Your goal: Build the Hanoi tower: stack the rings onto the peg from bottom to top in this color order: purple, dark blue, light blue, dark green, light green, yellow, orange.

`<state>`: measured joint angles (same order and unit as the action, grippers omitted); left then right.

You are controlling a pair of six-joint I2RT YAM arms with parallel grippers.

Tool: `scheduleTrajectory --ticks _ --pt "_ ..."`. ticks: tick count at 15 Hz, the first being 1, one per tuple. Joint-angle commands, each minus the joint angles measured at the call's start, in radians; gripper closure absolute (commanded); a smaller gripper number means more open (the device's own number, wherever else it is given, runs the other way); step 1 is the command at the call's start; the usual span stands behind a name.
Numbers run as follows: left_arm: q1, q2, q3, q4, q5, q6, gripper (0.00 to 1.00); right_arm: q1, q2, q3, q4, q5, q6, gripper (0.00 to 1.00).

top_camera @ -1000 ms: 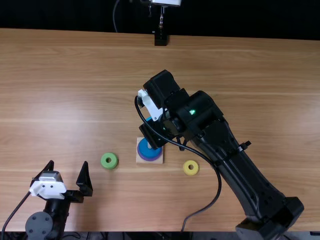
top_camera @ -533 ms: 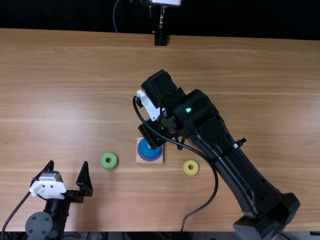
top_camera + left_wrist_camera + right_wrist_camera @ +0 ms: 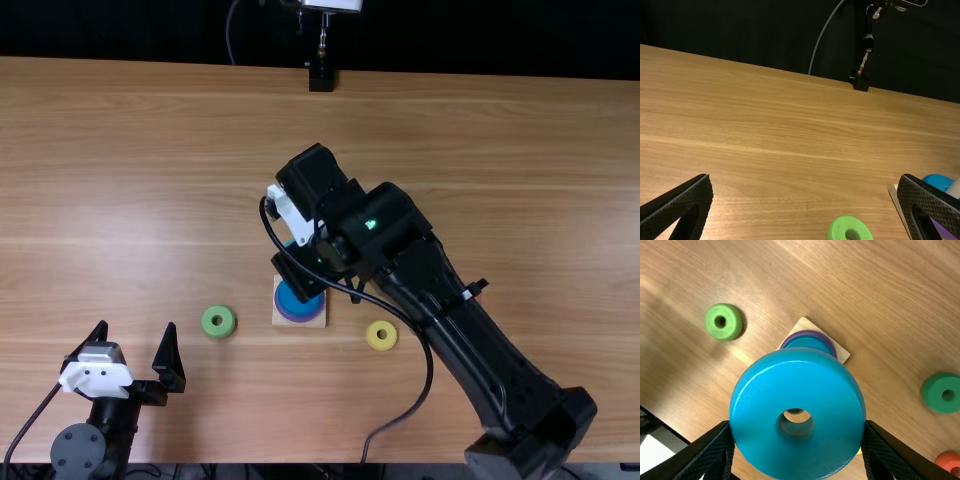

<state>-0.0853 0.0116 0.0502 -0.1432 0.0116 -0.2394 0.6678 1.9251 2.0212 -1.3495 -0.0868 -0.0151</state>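
Light blue ring (image 3: 797, 450) gripped in jaws of right gripper (image 3: 300, 270), above bench (image 3: 480, 150), near wooden base (image 3: 318, 322). On base: dark blue ring (image 3: 292, 302) atop purple ring (image 3: 298, 319). Light green ring (image 3: 208, 323) lies between base and bench's left edge; yellow ring (image 3: 372, 337) toward near right corner. Left gripper (image 3: 138, 324): jaws open, near left corner.

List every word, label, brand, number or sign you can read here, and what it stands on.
None can be read.
Light blue ring, light green ring, yellow ring: no lettering seen.
Right arm: a small green light, no readable text.
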Motion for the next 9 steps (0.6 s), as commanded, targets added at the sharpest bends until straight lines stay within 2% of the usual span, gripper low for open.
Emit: scheduleTrajectory --ticks 1,9 --pt "0.004 -0.012 -0.050 -0.013 0.020 0.007 0.00 0.009 0.009 0.004 0.001 -0.009 0.006 1.00" --pt "0.004 -0.012 -0.050 -0.013 0.020 0.007 0.00 0.007 0.015 -0.006 -0.003 -0.007 0.006 1.00"
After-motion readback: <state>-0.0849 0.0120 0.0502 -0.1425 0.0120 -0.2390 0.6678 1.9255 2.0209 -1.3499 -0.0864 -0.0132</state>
